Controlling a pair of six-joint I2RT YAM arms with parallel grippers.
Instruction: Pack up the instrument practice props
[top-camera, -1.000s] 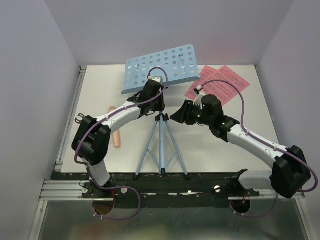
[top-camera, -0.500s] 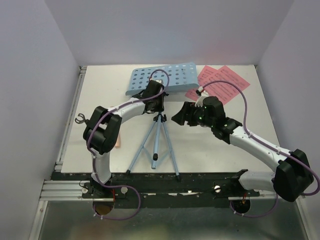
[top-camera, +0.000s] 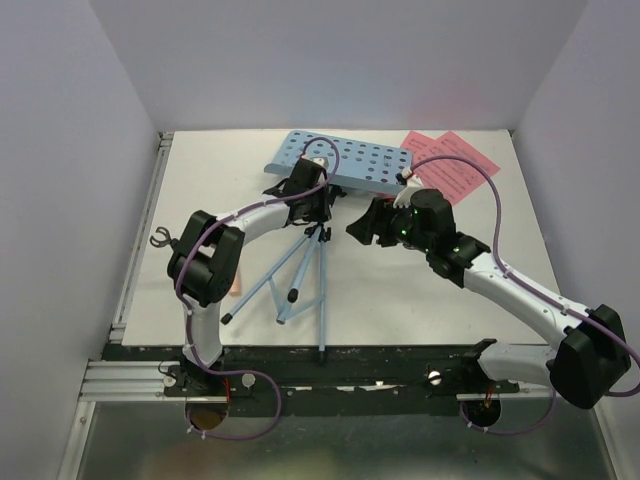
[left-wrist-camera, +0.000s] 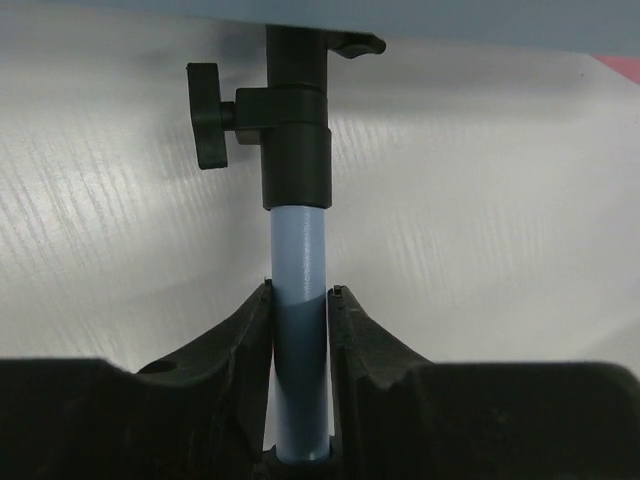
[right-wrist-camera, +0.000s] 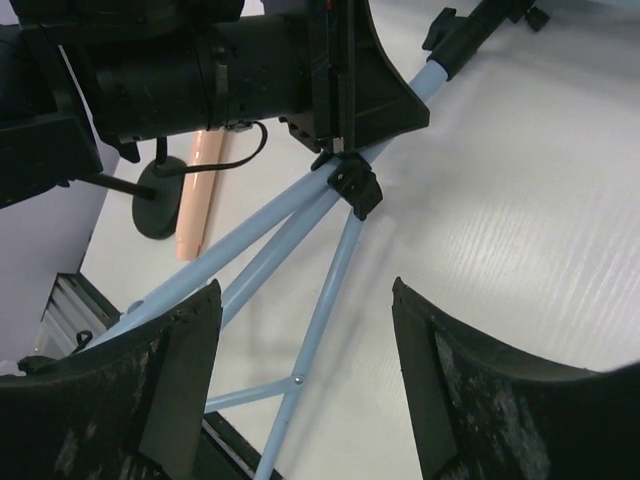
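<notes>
Blue stand (top-camera: 321, 290) is tilted over the table (top-camera: 430, 290). Its desk (top-camera: 350, 165) is tipped toward the back, right end next to the pink pages (top-camera: 452, 168), and the legs splay near-left. Left gripper (left-wrist-camera: 300, 295) is clamped on the pole (left-wrist-camera: 299, 250) just under the black collar, likely because a grip that high controls the lean. Right gripper (right-wrist-camera: 303, 290) is spread wide, holds nothing, and hovers to the right of the leg hub (right-wrist-camera: 352, 186), probably to fold the legs in. Can't tell if the desk touches the table. Mic (right-wrist-camera: 197, 200) lies flat at far left, mostly hidden behind the left arm in the top view, with the mic stand (right-wrist-camera: 155, 215) just beside it. No container in view, so packing looks early, with the stand being collapsed first.
</notes>
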